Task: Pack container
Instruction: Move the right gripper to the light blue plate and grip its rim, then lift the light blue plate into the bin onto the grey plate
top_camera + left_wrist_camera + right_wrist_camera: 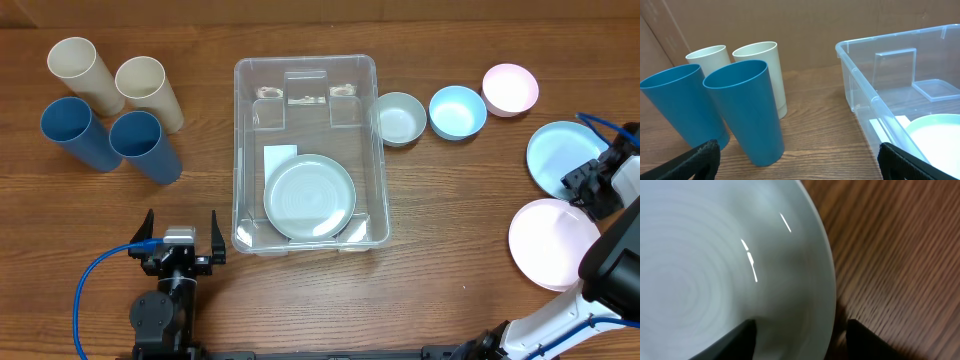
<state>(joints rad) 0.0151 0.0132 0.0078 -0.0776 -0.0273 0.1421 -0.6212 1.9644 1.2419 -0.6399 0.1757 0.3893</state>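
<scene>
right fingers [737,340] open, straddling blue plate [715,270] rim. best: pinch rim squarely w/ deep bite, lift level, carry to container [243,150]. left fingers [695,162] open too, idle.

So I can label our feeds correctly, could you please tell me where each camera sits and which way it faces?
Overhead: above the table, facing straight down on the container, four cups, bowls and plates; left arm and right arm show.
Left wrist: low, facing level toward the cups and container corner; the left tool's open fingers frame the bottom corners.
Right wrist: close over the pale blue plate, facing down; the right tool straddles its rim.
Shared: overhead and left wrist both show cups and container.
</scene>
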